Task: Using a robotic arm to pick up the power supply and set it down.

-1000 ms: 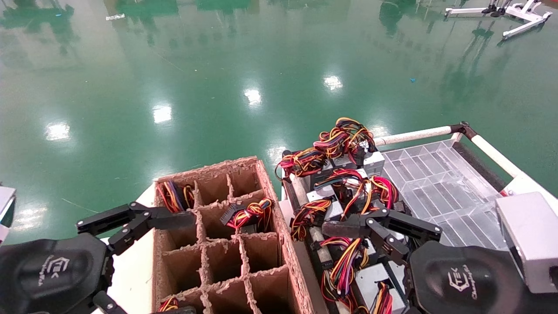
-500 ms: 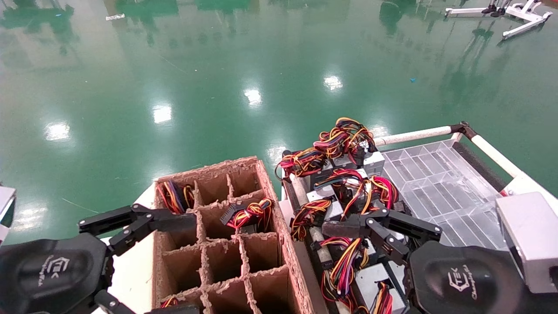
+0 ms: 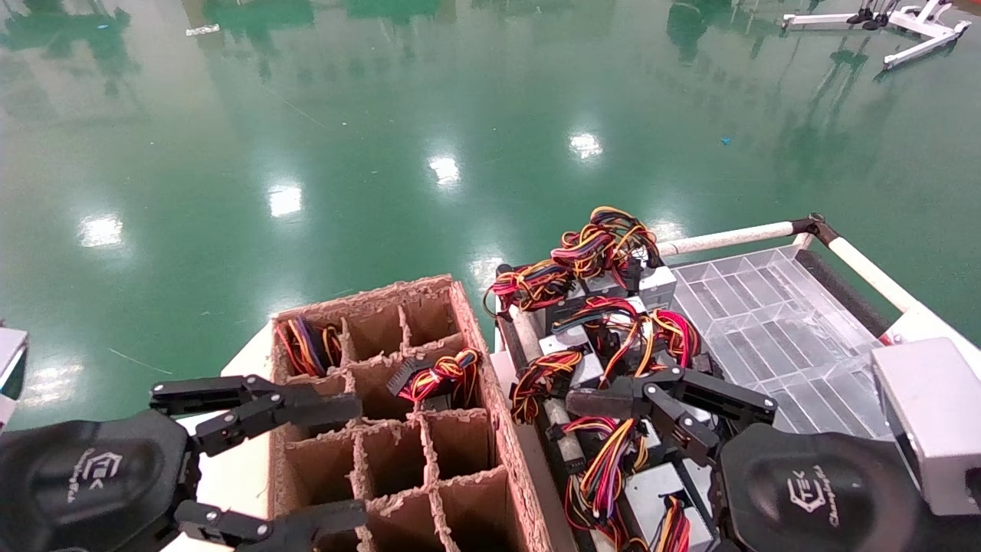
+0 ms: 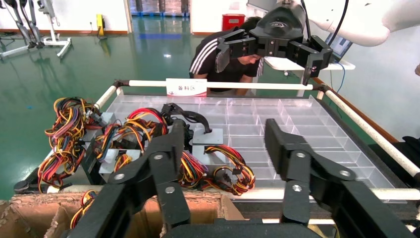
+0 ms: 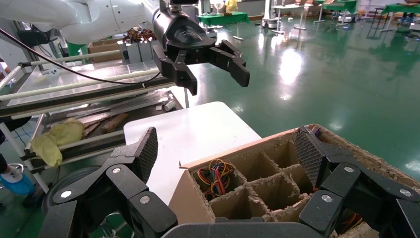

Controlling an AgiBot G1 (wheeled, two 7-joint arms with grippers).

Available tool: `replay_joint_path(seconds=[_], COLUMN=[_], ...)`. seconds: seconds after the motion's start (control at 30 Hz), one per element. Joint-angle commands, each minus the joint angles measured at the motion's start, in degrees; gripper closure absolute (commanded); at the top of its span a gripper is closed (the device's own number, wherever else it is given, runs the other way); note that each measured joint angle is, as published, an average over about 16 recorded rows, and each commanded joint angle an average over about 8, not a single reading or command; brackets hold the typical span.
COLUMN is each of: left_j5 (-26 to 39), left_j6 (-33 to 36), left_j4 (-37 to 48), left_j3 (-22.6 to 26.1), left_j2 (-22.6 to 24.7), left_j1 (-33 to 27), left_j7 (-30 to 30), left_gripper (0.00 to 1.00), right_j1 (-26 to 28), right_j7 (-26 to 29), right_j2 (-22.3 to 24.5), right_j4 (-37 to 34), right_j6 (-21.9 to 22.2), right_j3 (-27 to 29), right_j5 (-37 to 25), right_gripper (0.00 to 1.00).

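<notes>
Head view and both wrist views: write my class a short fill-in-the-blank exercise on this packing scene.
1. The left gripper hangs over the cardboard ____.
2. Both grippers hold ____; the right gripper hangs over the heap of power supplies.
3. The heap lies on a clear tray on the robot's ____ side.

Missing words: box; nothing; right

Tangled wires [image 3: 605, 245] crowd the tray's [image 3: 774, 322] left side; its right side and several box [image 3: 460, 307] cells lie open.
</notes>
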Motion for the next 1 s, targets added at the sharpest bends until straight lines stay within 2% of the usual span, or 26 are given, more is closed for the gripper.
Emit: replay_joint_path(seconds=[0.03,0.23,0.5,0.7,0.77,0.83,0.87,0.97,1.0], left_j5=[0.0,0.0,0.0,0.0,0.0,0.0,0.0,0.0,0.0], left_j6=[0.0,0.0,0.0,0.0,0.0,0.0,0.0,0.0,0.0], left_j4=[0.0,0.0,0.0,0.0,0.0,0.0,0.0,0.0,0.0], left_j3=[0.0,0.0,0.0,0.0,0.0,0.0,0.0,0.0,0.0], left_j2=[0.0,0.0,0.0,0.0,0.0,0.0,0.0,0.0,0.0], left_j1=[0.0,0.0,0.0,0.0,0.0,0.0,0.0,0.0,0.0], left_j7=[0.0,0.0,0.0,0.0,0.0,0.0,0.0,0.0,0.0], left_gripper=[1.00,1.00,1.00,1.00,1.00,0.98,0.93,0.59,0.46], right_j1=[-0.2,4.6,16.1,22.2,23.7,24.9,25.4,26.9,27.3], right_j7=[0.1,-3.2,-11.2,-17.9,-19.9,-21.7,-22.7,-25.4,-26.3], right_j2=[0.2,-4.1,-14.0,-21.8,-24.1,-26.4,-27.5,-30.3,-31.2], right_j4=[0.0,-3.5,-11.2,-15.8,-17.4,-19.1,-20.0,-22.7,-23.6], right_j6=[0.1,4.0,7.9,11.8,13.0,14.2,14.8,16.2,16.7], right_j3=[0.2,-3.3,-10.4,-15.5,-17.1,-18.5,-19.1,-20.3,-20.6], right_j5=[0.2,-9.9,-27.0,-38.1,-41.4,-44.0,-45.1,-47.4,-47.9], right_gripper=[0.00,0.00,0.00,0.01,0.19,0.44,0.56,0.93,0.98])
